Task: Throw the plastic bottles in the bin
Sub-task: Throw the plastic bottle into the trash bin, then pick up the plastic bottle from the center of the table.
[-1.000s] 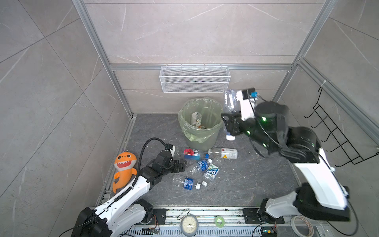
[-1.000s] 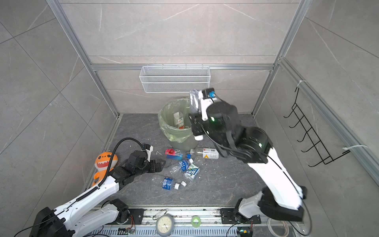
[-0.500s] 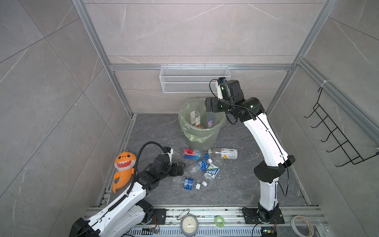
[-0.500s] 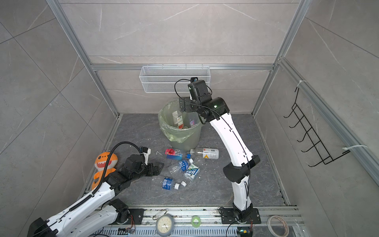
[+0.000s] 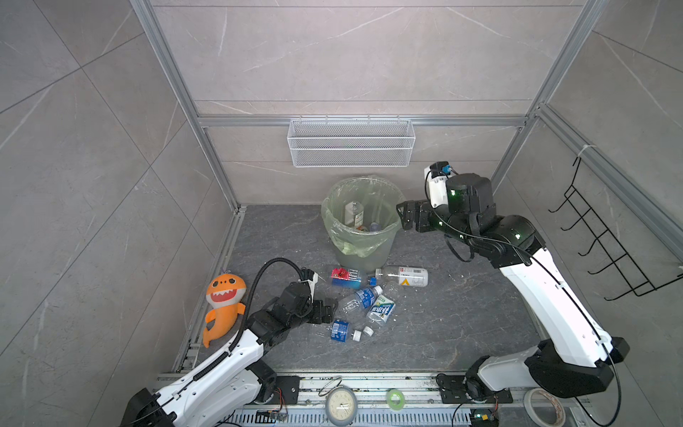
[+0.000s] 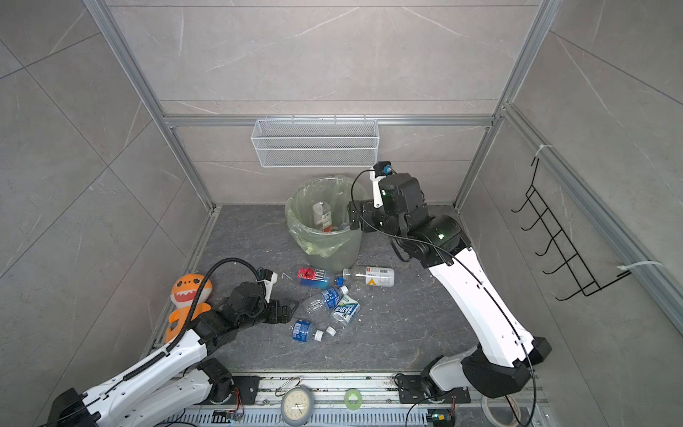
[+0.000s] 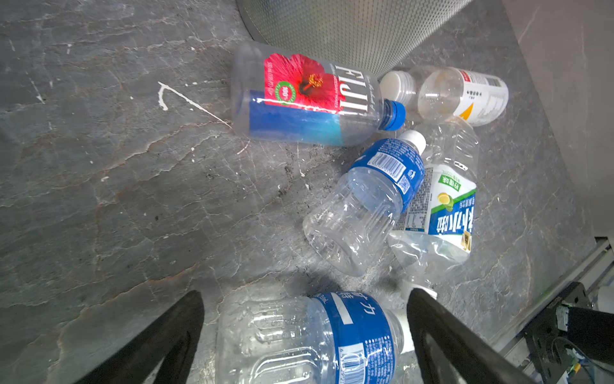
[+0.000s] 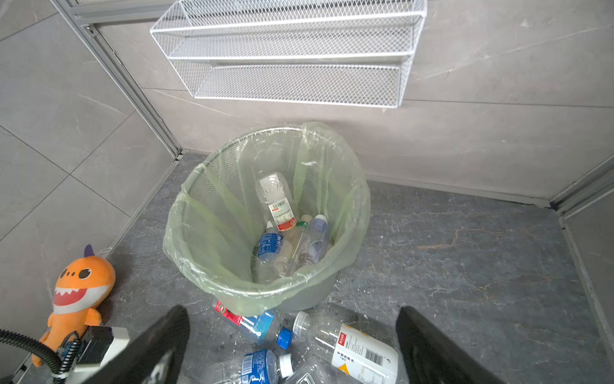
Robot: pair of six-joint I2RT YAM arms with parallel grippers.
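The bin (image 5: 334, 236) (image 6: 334, 251) (image 8: 206, 232) stands by the back wall with several plastic bottles (image 8: 282, 239) inside. More bottles lie on the floor in front of it: a red-flower one (image 5: 345, 278) (image 7: 305, 99), a white-label one (image 5: 404, 276), a blue-label one (image 5: 360, 300) and a crushed one (image 5: 382, 309). My left gripper (image 5: 329, 314) (image 7: 305, 319) is open low over the floor, and a small blue-label bottle (image 5: 340, 331) (image 7: 299, 342) lies between its fingers. My right gripper (image 5: 401, 218) (image 8: 292, 329) hangs open and empty beside the bin's right rim.
An orange plush shark (image 5: 223, 307) lies against the left wall beside my left arm. A white wire basket (image 5: 351, 142) hangs on the back wall above the bin. A black wire rack (image 5: 606, 240) sticks out from the right wall. Two white caps (image 5: 356, 334) sit on the small bottle and the green-and-white-label bottle.
My right gripper carried a bottle to the bin, opened over it and let the bottle go, then drew back to the bin's right side. The left arm shifted only slightly.
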